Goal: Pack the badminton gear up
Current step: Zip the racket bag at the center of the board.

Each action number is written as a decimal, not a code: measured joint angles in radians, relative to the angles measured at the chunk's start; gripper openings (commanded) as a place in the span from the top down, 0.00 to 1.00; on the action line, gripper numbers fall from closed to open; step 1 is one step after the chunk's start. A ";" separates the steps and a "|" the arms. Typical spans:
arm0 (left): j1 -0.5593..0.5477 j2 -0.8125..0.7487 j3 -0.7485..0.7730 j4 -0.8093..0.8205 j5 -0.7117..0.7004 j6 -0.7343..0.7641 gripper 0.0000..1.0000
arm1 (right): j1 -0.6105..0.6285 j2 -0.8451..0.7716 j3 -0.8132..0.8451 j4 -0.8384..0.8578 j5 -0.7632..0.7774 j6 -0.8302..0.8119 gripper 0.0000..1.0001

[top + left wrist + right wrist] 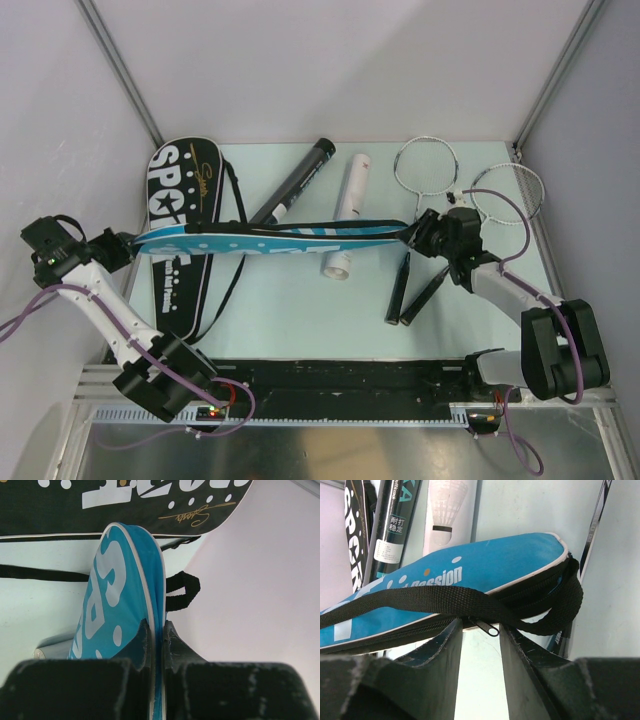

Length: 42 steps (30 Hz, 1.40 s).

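My left gripper [159,627] pinches the wide end of the blue cover [122,590] tightly and keeps it stretched above the table [300,300]. My right gripper [480,625] stands half apart around the zipper pull [489,628], probably to open the cover for a racket.

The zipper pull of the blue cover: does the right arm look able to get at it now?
Probably yes. The zipper pull hangs between the right fingers, which stand apart; only the black strap crosses just above it.
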 measured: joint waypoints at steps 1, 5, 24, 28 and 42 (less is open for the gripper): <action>0.000 0.000 0.000 0.000 0.000 0.000 1.00 | 0.003 0.000 0.000 0.000 0.000 0.003 0.60; 0.000 0.000 0.000 0.000 -0.001 0.000 1.00 | 0.010 0.000 0.000 -0.001 0.002 0.008 0.58; -0.009 -0.002 0.000 -0.007 -0.002 0.000 1.00 | 0.030 -0.008 -0.005 -0.019 0.095 -0.001 1.00; -0.014 -0.003 0.006 -0.018 -0.002 0.001 1.00 | 0.014 -0.033 -0.006 -0.062 0.161 -0.023 1.00; -0.013 0.003 0.047 -0.008 -0.017 0.001 1.00 | -0.167 -0.040 -0.060 -0.110 0.198 -0.141 0.59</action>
